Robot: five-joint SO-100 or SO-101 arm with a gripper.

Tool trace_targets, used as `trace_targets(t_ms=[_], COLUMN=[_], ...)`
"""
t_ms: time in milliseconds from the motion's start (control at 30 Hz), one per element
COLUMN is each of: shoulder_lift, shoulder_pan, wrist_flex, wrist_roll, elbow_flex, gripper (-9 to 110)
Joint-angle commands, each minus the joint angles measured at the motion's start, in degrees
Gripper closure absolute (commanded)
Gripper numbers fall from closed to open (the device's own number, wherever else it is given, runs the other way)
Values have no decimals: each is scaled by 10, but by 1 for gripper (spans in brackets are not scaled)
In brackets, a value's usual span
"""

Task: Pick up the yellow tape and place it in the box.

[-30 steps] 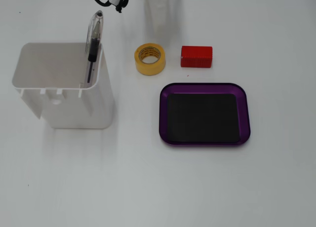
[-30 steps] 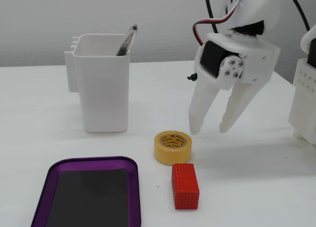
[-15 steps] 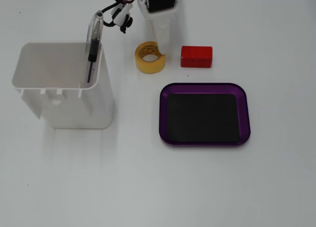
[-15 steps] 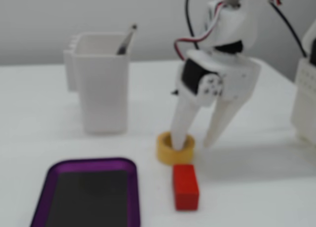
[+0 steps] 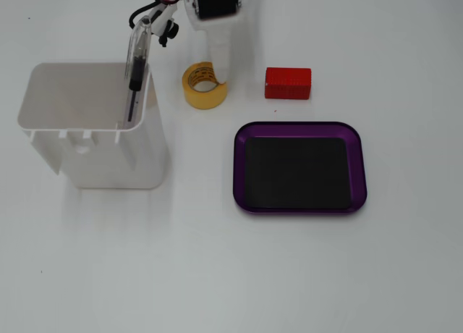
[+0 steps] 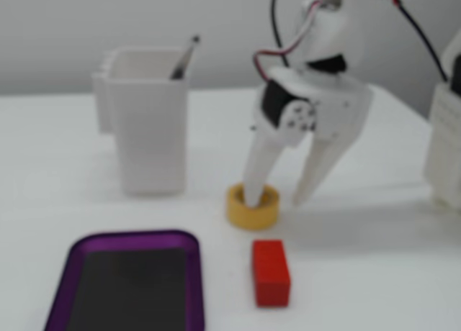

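Gripper (image 6: 274,198) spread open, one finger (image 6: 256,174) planted down inside the core of the yellow tape (image 6: 253,207), the other hanging outside the roll, off its right side in this fixed view; not yet closed on the wall. Yellow tape flat on the white table (image 5: 304,275), between the tall white container (image 5: 94,127) and the red block (image 5: 288,82); purple tray (image 5: 299,167) nearer the camera, well apart, empty. Probably about to pinch. Risks from here: closing too high, so the roll tips or skids away; swinging toward the tray and clipping the red block just beside the path; releasing early, short of the rim.
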Motion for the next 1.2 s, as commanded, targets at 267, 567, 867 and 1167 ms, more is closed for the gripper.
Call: trace_targets(t_ms=[267,567,867,1167], shoulder_lift=[117,201,201,201], shoulder_pan=[4,11,12,13], wrist_flex=[62,64,20,-35], wrist_roll=[-7,-13,-14,-34], elbow_flex=[-23,-11,61,117], gripper=[87,87,87,87])
